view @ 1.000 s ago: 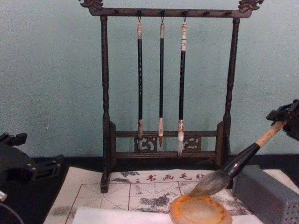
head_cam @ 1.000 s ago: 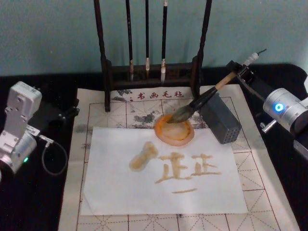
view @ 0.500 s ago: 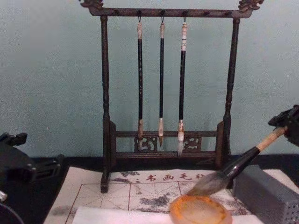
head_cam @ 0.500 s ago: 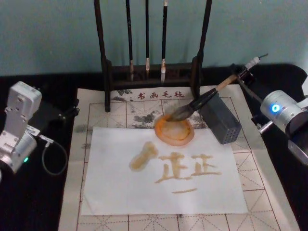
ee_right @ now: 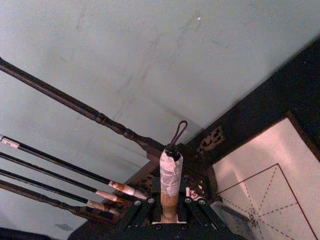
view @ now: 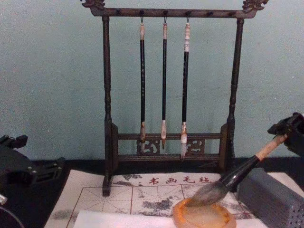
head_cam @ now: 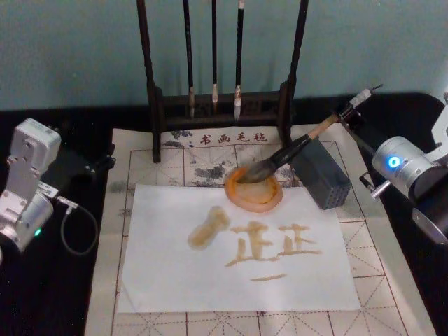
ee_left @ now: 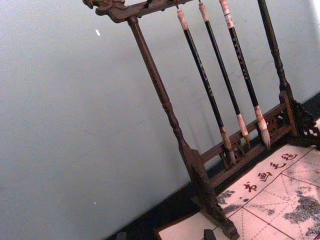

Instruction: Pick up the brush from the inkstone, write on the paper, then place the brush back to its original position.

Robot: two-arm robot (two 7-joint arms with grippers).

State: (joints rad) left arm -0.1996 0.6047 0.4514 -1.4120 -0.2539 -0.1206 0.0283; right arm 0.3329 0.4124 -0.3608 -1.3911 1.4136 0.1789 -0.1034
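Note:
The brush (head_cam: 290,150) slants down from my right gripper (head_cam: 348,112), which is shut on its tan handle near the whitish end. Its dark bristle tuft rests on the orange-rimmed inkstone (head_cam: 266,201) at the paper's far edge. From the chest, the brush (view: 240,173) runs from the gripper (view: 285,133) to the inkstone (view: 190,219). The right wrist view has the taped handle end (ee_right: 170,172) standing up between the gripper's (ee_right: 169,216) black jaws. The white paper (head_cam: 175,273) bears amber characters and a blot. My left arm (head_cam: 28,182) is parked at the left.
A grey perforated box (head_cam: 322,175) stands just right of the inkstone, under the brush handle. A dark wooden rack (head_cam: 217,105) with three thin hanging brushes stands behind. The gridded beige mat (head_cam: 378,280) lies under the paper, on black table.
The right gripper has lowered and tilted the brush. Its tuft, which hovered above the inkstone's far rim, now lies down on the inkstone. The left arm has not moved.

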